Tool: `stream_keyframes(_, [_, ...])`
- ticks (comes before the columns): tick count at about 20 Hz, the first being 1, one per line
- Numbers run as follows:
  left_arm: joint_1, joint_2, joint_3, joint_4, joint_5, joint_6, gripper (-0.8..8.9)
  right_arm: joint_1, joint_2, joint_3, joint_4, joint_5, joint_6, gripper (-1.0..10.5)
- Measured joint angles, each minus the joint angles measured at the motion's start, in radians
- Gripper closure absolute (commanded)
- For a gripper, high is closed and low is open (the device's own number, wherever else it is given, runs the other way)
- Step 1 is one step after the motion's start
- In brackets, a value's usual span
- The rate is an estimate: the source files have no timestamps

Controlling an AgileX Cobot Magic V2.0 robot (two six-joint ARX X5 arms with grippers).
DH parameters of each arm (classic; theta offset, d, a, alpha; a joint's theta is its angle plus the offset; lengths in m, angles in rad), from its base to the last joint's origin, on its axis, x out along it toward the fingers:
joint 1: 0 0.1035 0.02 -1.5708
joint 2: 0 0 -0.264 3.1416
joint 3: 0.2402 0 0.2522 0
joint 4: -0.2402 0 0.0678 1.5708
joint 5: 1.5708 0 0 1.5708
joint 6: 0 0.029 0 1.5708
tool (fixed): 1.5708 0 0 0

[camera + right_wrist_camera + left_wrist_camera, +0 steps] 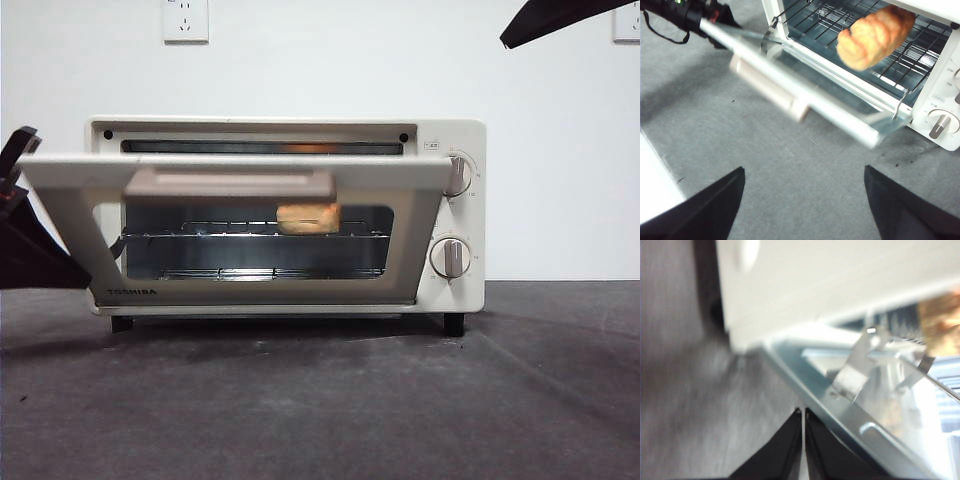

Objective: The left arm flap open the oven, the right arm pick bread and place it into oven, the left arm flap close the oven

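The cream oven [470, 290] stands mid-table with its glass door [240, 170] held half-raised, the beige handle [230, 184] facing me. The golden bread [308, 217] lies on the wire rack inside, right of centre, and also shows in the right wrist view [875, 36]. My left gripper [802, 412] is shut, its tip against the underside of the door's [840, 410] left edge; from the front it is the black tip [20, 160] at the door's left corner. The right gripper [804, 170] hangs open and empty, well back from the oven [945, 100], high at the top right [560, 18].
The oven rests on a grey mat [320, 400] before a white wall. Two round knobs [450, 257] sit on its right panel. The left arm [685, 12] reaches in beside the door's [790, 80] far end.
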Motion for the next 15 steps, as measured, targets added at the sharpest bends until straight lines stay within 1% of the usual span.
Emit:
stream_keyframes(4, [0.019, 0.0, 0.0, 0.133, 0.008, -0.075, 7.99, 0.0, 0.0, 0.0, 0.0, 0.0, 0.0, 5.7])
stream_keyframes(7, [0.025, 0.0, 0.002, 0.266, 0.01, -0.147, 7.99, 0.0, 0.0, 0.0, 0.0, 0.0, 0.0, 5.7])
stream_keyframes(9, [0.023, 0.0, 0.002, 0.292, 0.016, -0.188, 7.98, 0.0, 0.0, 0.0, 0.0, 0.0, 0.0, 5.7])
stream_keyframes(15, [0.021, -0.004, 0.002, 0.294, 0.032, -0.212, 7.98, 0.0, 0.0, 0.0, 0.001, 0.003, 0.0, 5.7])
